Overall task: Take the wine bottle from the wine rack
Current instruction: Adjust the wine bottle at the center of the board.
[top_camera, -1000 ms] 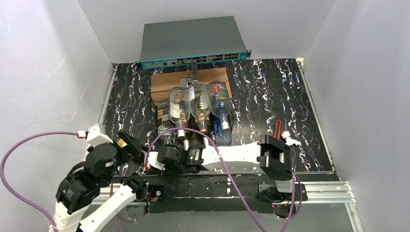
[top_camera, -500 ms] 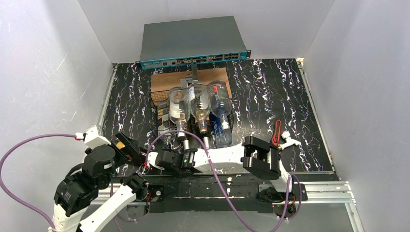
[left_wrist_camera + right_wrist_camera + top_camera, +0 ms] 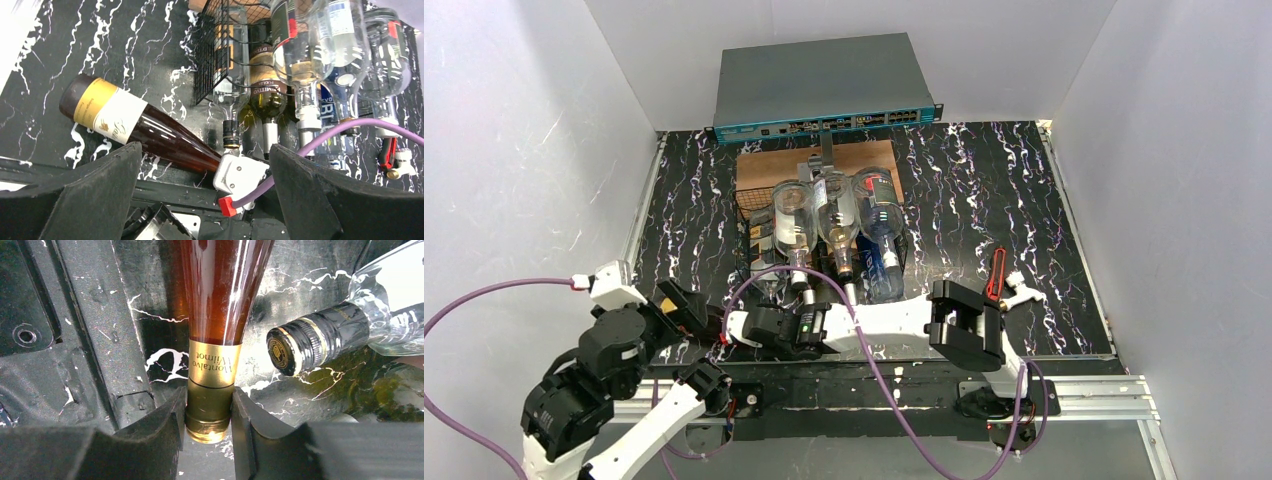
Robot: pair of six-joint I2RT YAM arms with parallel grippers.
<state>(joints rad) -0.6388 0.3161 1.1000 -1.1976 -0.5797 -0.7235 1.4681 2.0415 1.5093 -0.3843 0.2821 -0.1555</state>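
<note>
A brown wine bottle (image 3: 145,131) with a cream and gold label lies on the black marbled table, just left of the black wire-mesh wine rack (image 3: 212,55). My right gripper (image 3: 208,415) is shut on its gold-foiled neck (image 3: 211,370), and both fingers (image 3: 170,422) press the foil near the mouth. From above, the right gripper (image 3: 736,328) sits at the table's near edge. My left gripper (image 3: 205,165) hovers open above the bottle's neck end, touching nothing; in the top view the left gripper (image 3: 686,305) hides most of the bottle.
Several more bottles (image 3: 829,225) lie stacked on the rack (image 3: 746,222), necks pointing toward me; one black-capped neck (image 3: 305,342) ends close to the held bottle. A wooden board (image 3: 764,165) and a network switch (image 3: 824,85) stand behind the rack. A red-handled tool (image 3: 997,270) lies at the right.
My right gripper has closed onto the brown bottle's neck and its arm has settled lower and leftward. The left arm has drifted a little to the left, still open.
</note>
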